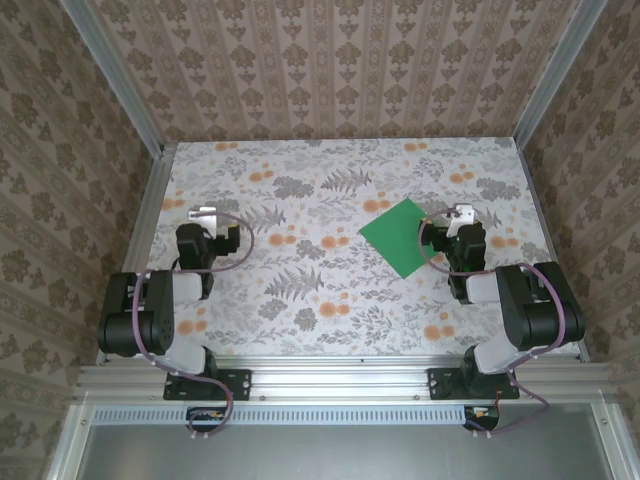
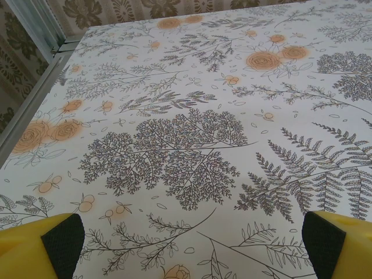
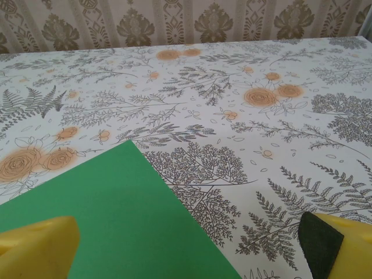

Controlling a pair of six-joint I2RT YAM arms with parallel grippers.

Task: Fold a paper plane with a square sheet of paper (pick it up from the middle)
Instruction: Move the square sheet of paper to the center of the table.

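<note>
On the floral tabletop [image 1: 300, 180], right of centre: the square sheet of paper [image 1: 403, 234] lies flat, turned diamond-wise. Right gripper [image 1: 455, 216] above its right corner, jaws spread wide, empty. Left gripper [image 1: 205, 215] well apart, likewise spread, empty.

**Top view.** The square sheet of paper [image 1: 400, 237] lies flat on the table [image 1: 320, 185], right of centre, with one corner pointing towards the near edge. The right gripper [image 1: 462, 213] stands at the sheet's right corner. The left gripper [image 1: 204, 214] stands over the table's left half, well apart from the sheet. Both arm bases sit on the frame rail [image 1: 340, 375] along the near edge. Walls [image 1: 340, 70] enclose the table behind and on both sides.

**Right wrist view.** The sheet lies below the left finger [image 3: 38, 247], and the right finger [image 3: 337, 247] is over bare table.
</note>
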